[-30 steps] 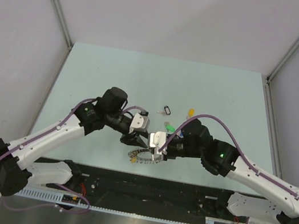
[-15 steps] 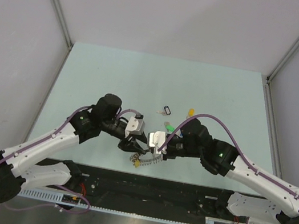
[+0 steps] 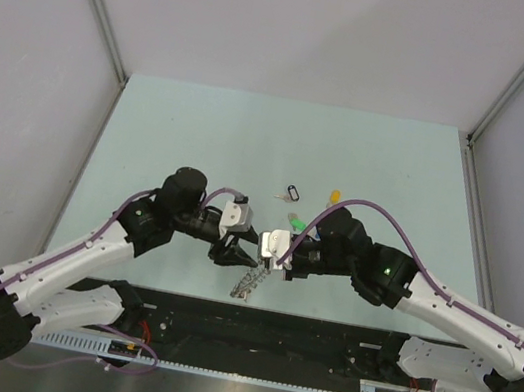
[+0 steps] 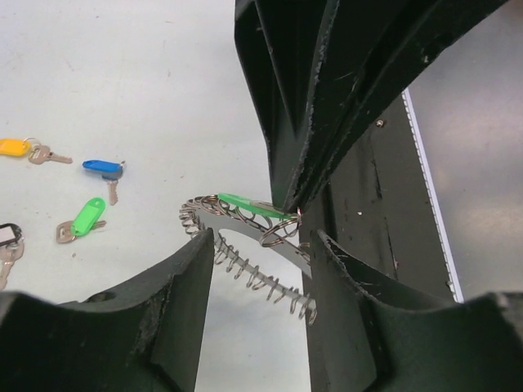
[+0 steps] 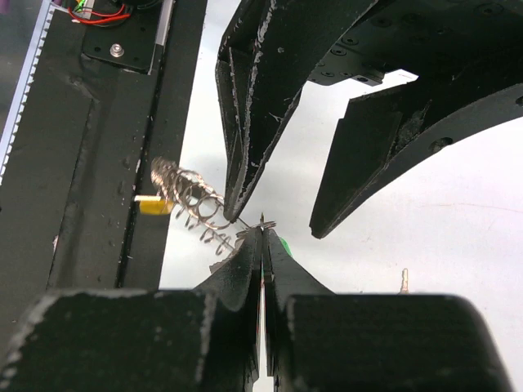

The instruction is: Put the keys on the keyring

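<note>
The keyring, a coiled silver ring, hangs low over the table's near edge between the two grippers. My right gripper is shut on a green key right at the ring's rim. My left gripper is open, its fingers both on the same side of the ring's coil. A yellow tag shows at the ring's far end. Loose keys lie on the table: yellow, blue, green and black.
The black base rail with its cabling runs just below the ring along the near table edge. The pale green table is walled by grey panels to the left, right and rear.
My left gripper has opened wider and turned slightly. The keyring has sagged slightly lower. The right gripper has stayed put, shut.
</note>
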Action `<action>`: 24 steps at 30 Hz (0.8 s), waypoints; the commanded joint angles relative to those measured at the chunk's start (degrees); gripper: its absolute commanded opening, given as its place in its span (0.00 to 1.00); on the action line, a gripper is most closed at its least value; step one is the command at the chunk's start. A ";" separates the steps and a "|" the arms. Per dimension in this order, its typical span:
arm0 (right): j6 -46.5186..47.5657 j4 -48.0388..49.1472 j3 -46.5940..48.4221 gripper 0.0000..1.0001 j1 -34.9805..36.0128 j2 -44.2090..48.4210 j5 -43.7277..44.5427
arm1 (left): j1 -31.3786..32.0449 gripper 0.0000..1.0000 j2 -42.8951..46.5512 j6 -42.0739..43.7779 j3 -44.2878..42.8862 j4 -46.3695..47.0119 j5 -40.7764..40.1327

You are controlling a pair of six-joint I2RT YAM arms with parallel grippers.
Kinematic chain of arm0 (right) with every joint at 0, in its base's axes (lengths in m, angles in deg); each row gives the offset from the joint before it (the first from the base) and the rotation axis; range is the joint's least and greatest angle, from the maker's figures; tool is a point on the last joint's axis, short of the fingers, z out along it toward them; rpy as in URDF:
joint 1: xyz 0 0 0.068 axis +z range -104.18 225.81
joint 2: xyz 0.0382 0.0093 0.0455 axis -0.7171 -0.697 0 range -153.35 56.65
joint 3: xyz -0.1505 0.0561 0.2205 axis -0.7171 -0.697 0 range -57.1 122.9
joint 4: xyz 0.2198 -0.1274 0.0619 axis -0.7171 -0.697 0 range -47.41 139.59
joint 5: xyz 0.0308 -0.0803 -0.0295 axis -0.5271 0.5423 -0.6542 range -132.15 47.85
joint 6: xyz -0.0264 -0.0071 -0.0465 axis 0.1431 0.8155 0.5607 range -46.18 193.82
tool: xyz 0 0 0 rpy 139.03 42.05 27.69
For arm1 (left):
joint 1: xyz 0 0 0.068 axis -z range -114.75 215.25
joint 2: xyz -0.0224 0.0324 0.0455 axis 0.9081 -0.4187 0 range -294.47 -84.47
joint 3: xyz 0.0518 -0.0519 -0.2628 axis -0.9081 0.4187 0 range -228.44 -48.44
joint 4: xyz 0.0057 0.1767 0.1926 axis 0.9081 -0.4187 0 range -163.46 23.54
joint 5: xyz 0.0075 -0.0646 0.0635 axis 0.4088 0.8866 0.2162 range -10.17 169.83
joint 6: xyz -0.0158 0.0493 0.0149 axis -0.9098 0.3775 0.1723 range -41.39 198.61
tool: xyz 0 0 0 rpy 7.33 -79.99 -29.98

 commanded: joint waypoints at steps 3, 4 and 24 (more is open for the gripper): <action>0.57 1.78 3.12 0.00 -0.17 0.85 -1.40 | 0.34 0.52 0.28 3.29 -2.46 -3.33 0.70; 0.58 1.78 3.12 0.00 -0.17 0.94 -1.48 | 0.34 0.49 -0.25 3.65 -2.81 -3.95 1.15; -0.13 0.73 3.21 0.00 -0.08 1.11 -0.26 | 0.34 0.00 -2.37 3.13 -4.92 -4.24 5.64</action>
